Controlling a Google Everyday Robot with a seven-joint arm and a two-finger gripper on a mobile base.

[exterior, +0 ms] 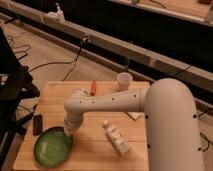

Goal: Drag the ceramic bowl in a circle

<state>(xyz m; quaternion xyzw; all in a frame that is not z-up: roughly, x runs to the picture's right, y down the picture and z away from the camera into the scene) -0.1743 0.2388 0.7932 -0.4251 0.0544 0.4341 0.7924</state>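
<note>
The ceramic bowl, wide, shallow and glossy green with a darker rim, sits at the front left of the wooden table. My white arm reaches from the right across the table, and my gripper points down at the bowl's upper right rim. The gripper touches or sits just over that rim. The arm's wrist hides most of it.
A small white cup stands at the table's back edge, with an orange carrot-like item to its left. A white bottle lies right of the bowl. A dark flat object lies at the left edge. Cables run on the floor behind.
</note>
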